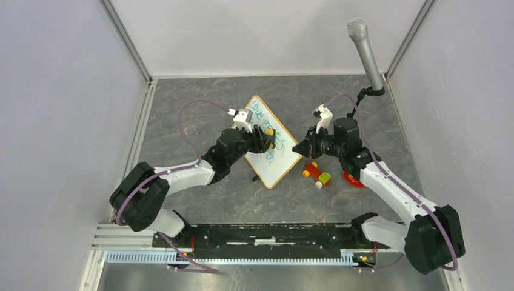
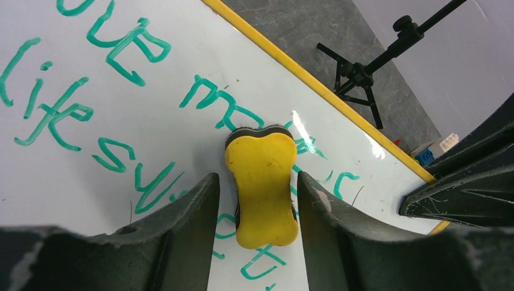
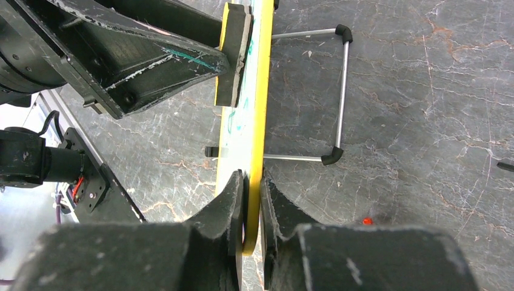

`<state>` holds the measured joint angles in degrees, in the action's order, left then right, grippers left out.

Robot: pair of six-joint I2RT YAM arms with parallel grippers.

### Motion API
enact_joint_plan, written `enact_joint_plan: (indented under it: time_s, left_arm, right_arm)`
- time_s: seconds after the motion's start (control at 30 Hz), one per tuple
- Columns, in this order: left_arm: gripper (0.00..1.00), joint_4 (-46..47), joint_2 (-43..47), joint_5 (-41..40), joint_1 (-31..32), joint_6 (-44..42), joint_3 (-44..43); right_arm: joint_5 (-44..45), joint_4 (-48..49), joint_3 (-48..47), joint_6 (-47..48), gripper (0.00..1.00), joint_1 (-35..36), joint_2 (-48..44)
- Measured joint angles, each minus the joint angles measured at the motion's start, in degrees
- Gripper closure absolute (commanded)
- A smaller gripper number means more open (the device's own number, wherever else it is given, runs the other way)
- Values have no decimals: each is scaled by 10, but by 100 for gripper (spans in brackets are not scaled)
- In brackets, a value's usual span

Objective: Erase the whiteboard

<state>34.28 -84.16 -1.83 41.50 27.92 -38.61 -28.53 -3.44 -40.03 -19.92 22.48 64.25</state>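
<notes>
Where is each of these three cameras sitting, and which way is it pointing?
Top external: above and behind the arms, looking down on the table; both arms show, meeting at the whiteboard.
Left wrist: on the left arm, facing the board's written side; the left gripper is closing on the eraser.
Right wrist: on the right arm, looking along the board's edge; the right gripper clamps its frame.
Shared: both wrist views show the eraser against the board.

The left arm (image 1: 182,176) and right arm (image 1: 391,185) were built of white shells joined by black housings, with purple cables (image 1: 188,130) looped along each. Matte black, scratched fingers (image 2: 182,236) were seen on the left gripper (image 2: 254,185) and right gripper (image 3: 252,188); one left finger was streaked green.
</notes>
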Motion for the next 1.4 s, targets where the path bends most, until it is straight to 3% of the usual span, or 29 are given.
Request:
enact_joint_plan:
  time_s: [0.33,0.53,0.83,1.1,1.4]
  left_arm:
    - [56,0,-4,4,0,0,-1]
    - [70,-3,-17,27,0,-3,-14]
    - [73,29,-40,79,16,-36,-27]
    - [73,144,-51,80,53,-35,6]
    - [74,98,-52,63,37,-34,-17]
  right_arm:
    - [0,1,0,-2,91,0,1]
    - [1,0,0,-2,96,-2,3]
    - [3,-1,-1,-6,100,-7,13]
    - [-2,-8,-22,-5,100,-7,30]
    - [2,-8,-24,-2,100,-6,35]
